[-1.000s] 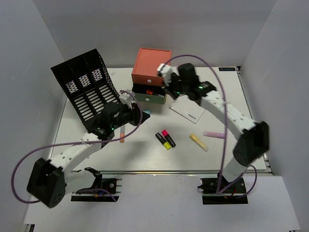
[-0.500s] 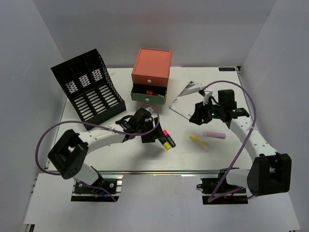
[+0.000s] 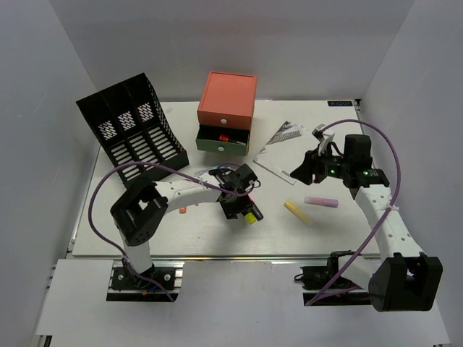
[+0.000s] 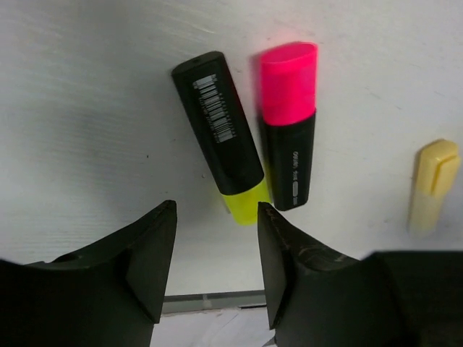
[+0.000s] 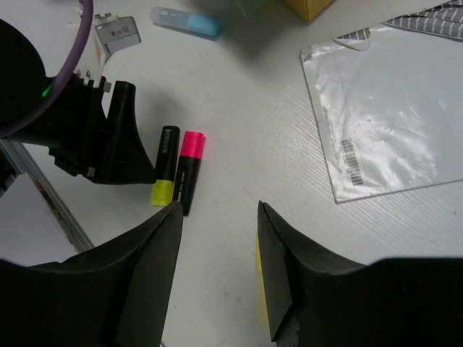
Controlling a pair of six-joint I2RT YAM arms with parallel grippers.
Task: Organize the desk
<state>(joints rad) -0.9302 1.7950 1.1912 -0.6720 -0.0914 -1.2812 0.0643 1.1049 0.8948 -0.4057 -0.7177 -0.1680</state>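
Two highlighters, yellow (image 4: 221, 137) and pink (image 4: 288, 123), lie side by side and touching at centre frame in the top view. Left hand (image 4: 215, 217) hovers just short of them, fingers spread, nothing between. It's lined up closest to the yellow one's tip.

Right hand (image 5: 217, 217) is off the desk (image 3: 217, 235) at centre right, fingers apart and empty, above the gap between the bag (image 5: 383, 123) and the highlighters.

Progress: early, I'd say. Loose on the desk:
- both highlighters
- yellow marker (image 3: 296, 211) and pink marker (image 3: 320, 202), right of centre, near each other but not touching
- blue marker (image 5: 184, 20), top of the right wrist view, near the drawer unit (image 3: 227, 97)
- small orange item (image 3: 183, 210) beside the left arm, too small to identify
- bag, at upper right

Drawer unit sits at top centre with its green drawer pulled out and something red inside, so possibly one item is stowed. File tray (image 3: 134, 134) at upper left looks empty from here, though I can't see into all the slots.

Left to do: pens into the drawer or tray, bag filed, drawer shut. Likely next step is the left hand taking a highlighter. They touch, so closing on one may drag the other.
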